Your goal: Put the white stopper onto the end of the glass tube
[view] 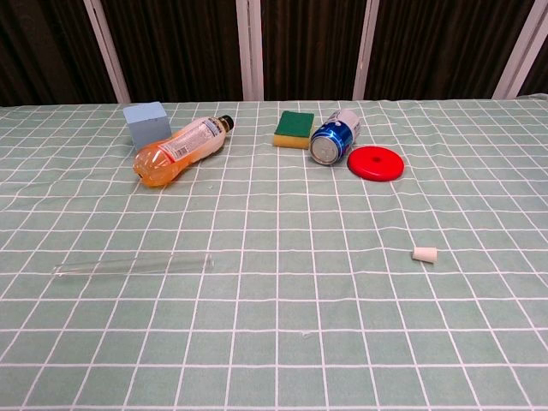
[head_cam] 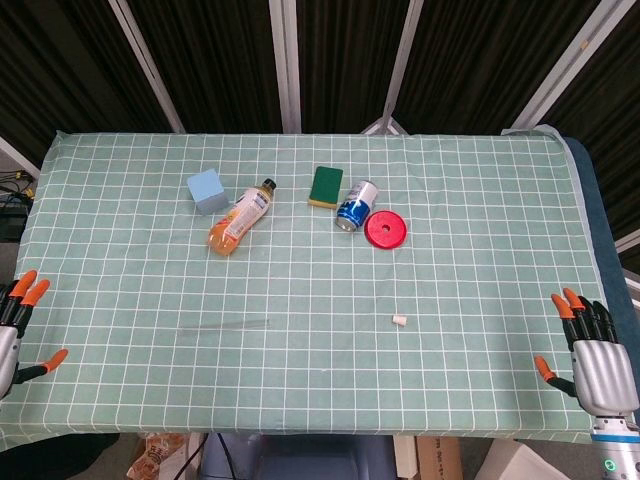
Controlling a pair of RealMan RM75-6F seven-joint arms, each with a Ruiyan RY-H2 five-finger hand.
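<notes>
The white stopper [head_cam: 399, 320] [view: 424, 253] is a small stub lying on the green checked cloth, right of the table's middle. The glass tube [head_cam: 225, 325] [view: 133, 265] is thin and clear and lies flat on the cloth to the left, well apart from the stopper. My left hand [head_cam: 18, 330] hovers at the table's left front edge with fingers apart and nothing in it. At the right front edge, my right hand [head_cam: 590, 350] also has spread fingers and holds nothing. Neither hand shows in the chest view.
At the back lie an orange drink bottle [head_cam: 240, 217] [view: 178, 151], a blue cube [head_cam: 206, 190] [view: 145, 122], a green and yellow sponge [head_cam: 325, 186] [view: 294, 128], a blue can [head_cam: 355, 205] [view: 333, 137] on its side and a red disc [head_cam: 386, 230] [view: 376, 162].
</notes>
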